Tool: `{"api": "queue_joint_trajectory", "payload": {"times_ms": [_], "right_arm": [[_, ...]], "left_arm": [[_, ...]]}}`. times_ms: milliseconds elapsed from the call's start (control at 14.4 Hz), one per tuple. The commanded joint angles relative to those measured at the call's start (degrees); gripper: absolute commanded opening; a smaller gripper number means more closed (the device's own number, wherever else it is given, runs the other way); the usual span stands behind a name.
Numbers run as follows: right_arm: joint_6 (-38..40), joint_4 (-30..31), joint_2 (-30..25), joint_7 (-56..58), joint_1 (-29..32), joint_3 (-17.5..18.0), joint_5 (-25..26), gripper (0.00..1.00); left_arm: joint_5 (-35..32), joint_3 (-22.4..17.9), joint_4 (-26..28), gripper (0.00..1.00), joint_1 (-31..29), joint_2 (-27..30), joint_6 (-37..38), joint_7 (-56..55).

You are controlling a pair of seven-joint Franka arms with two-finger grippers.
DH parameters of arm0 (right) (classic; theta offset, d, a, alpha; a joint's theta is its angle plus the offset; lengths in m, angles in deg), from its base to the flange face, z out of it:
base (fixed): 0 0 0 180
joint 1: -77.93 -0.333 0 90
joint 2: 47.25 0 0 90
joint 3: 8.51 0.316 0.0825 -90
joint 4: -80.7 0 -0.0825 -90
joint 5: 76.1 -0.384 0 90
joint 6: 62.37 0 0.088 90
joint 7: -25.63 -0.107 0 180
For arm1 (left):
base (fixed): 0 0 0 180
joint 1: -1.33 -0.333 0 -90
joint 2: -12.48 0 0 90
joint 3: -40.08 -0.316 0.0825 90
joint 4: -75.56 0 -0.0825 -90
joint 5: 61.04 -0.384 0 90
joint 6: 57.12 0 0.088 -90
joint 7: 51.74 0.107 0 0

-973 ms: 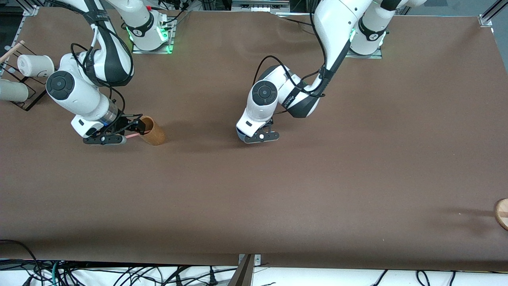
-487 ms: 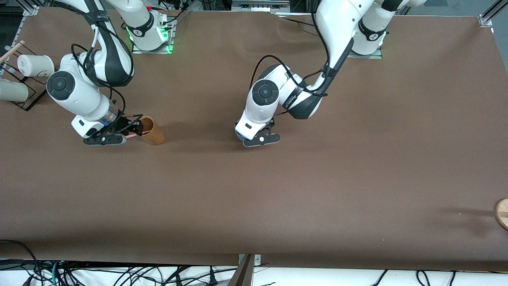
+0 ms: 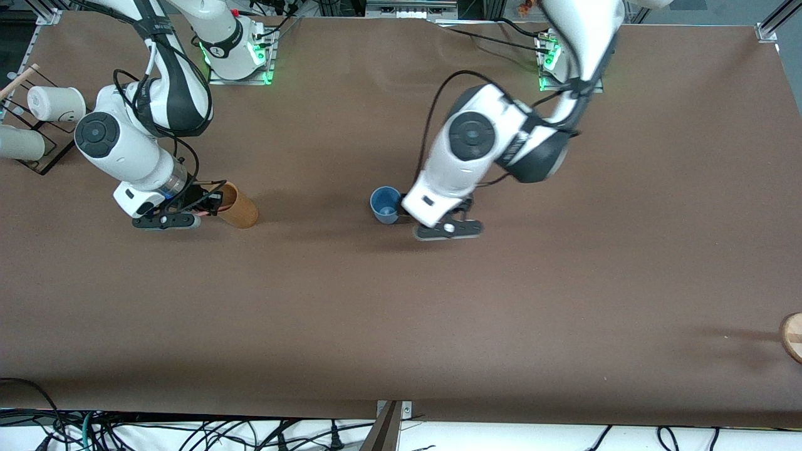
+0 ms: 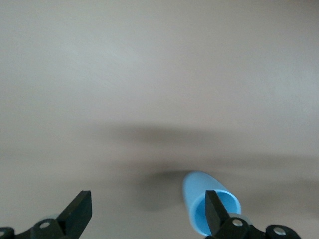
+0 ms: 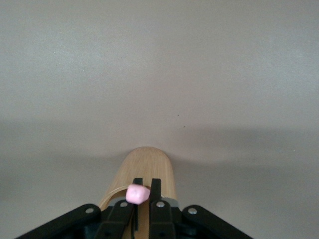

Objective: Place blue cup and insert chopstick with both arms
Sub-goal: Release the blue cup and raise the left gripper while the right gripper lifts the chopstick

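Observation:
The blue cup (image 3: 385, 205) stands upright on the brown table, mid-table. My left gripper (image 3: 446, 228) hangs open just beside it, toward the left arm's end, with nothing between its fingers. In the left wrist view the blue cup (image 4: 209, 199) lies outside the open left gripper (image 4: 147, 211), next to one finger. My right gripper (image 3: 210, 203) is at the mouth of the upright tan-brown cup (image 3: 239, 212), shut on the pink chopstick (image 3: 202, 213). The right wrist view shows the chopstick's pink end (image 5: 137, 193) at the closed right gripper (image 5: 145, 191), over the tan-brown cup (image 5: 147, 169).
White cups (image 3: 56, 103) (image 3: 19, 143) lie on a black rack at the right arm's end, with a wooden stick (image 3: 19, 78) beside them. A round wooden piece (image 3: 792, 337) shows at the table's edge at the left arm's end.
The left gripper opened, let go of the blue cup and moved up and toward the left arm's end, uncovering the cup. The right gripper closed on the chopstick.

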Motion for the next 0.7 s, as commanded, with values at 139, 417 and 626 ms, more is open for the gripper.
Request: {"api": "queue_joint_trajectory", "payload": {"times_ms": [139,417,626], "right_arm": [[1.96,-3.64,-0.03,0.06,-0.15,0.26,0.85,0.00],[20.12,-17.85,-0.04,0.06,-0.24,0.52,0.85,0.00],[29.89,-27.00,0.14,-0.63,-2.51,0.79,1.02,0.00]], "left_arm": [[0.84,0.62,1.53,1.00,-14.29,8.63,8.24,15.84],[0.41,0.54,1.62,1.00,-21.87,13.47,16.68,29.54],[0.23,-1.30,1.97,1.00,-24.78,17.16,22.48,31.86]]}}
